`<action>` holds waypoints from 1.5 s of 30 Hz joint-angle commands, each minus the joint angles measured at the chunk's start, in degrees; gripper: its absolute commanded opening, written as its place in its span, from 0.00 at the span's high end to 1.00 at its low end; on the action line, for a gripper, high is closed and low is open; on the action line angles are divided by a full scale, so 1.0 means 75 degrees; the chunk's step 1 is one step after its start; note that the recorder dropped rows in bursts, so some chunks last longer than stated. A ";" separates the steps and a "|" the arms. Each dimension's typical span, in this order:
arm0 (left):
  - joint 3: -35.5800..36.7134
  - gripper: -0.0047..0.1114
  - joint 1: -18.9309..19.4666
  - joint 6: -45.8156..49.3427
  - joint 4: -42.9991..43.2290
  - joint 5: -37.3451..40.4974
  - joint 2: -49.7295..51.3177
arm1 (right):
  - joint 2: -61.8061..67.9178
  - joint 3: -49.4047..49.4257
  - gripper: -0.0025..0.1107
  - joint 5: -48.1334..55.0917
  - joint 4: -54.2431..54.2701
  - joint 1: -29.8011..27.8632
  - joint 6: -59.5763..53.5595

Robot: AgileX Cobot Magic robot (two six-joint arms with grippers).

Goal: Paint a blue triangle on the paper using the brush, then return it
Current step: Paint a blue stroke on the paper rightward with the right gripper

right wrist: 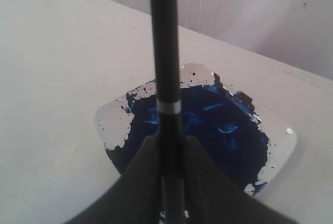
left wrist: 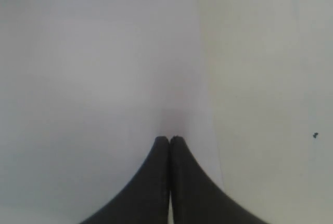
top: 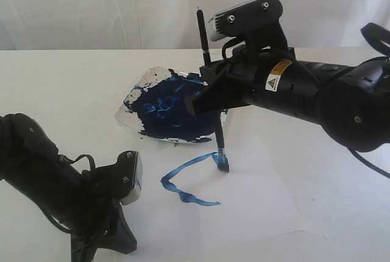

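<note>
My right gripper (top: 210, 99) is shut on the thin black brush (top: 217, 134), which stands nearly upright. Its blue-stained tip (top: 222, 163) touches the white paper (top: 256, 195). The blue triangle (top: 183, 167) shows as two wavy strokes that meet at a left corner, with the side towards the brush open. In the right wrist view the brush (right wrist: 164, 52), with its pale band, runs up between the shut fingers of the gripper (right wrist: 170, 140). My left gripper (top: 102, 245) is shut at the paper's near-left edge. Its closed tips (left wrist: 169, 139) rest on the paper (left wrist: 93, 78) and hold nothing.
The square white plate (top: 131, 100) with a dark navy paint blob (top: 170, 109) lies just behind the paper, under the right arm; it also appears in the right wrist view (right wrist: 112, 120). White table (left wrist: 270, 78) surrounds the sheet. A white curtain hangs behind.
</note>
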 commanded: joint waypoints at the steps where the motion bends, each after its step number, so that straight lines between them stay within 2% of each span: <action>1: 0.0007 0.96 -0.0049 -0.0024 -0.0038 0.0209 -0.0011 | -0.0099 0.0004 0.98 0.0268 0.0077 -0.0045 0.0211; 21: 0.0007 0.96 -0.0049 -0.0024 -0.0038 0.0209 -0.0011 | -0.0663 0.0004 0.98 0.1456 0.0077 -0.0028 0.0435; 45: 0.0007 0.96 -0.0049 -0.0024 -0.0038 0.0209 -0.0011 | -0.1075 0.0004 0.98 0.2209 0.0081 -0.0016 0.0815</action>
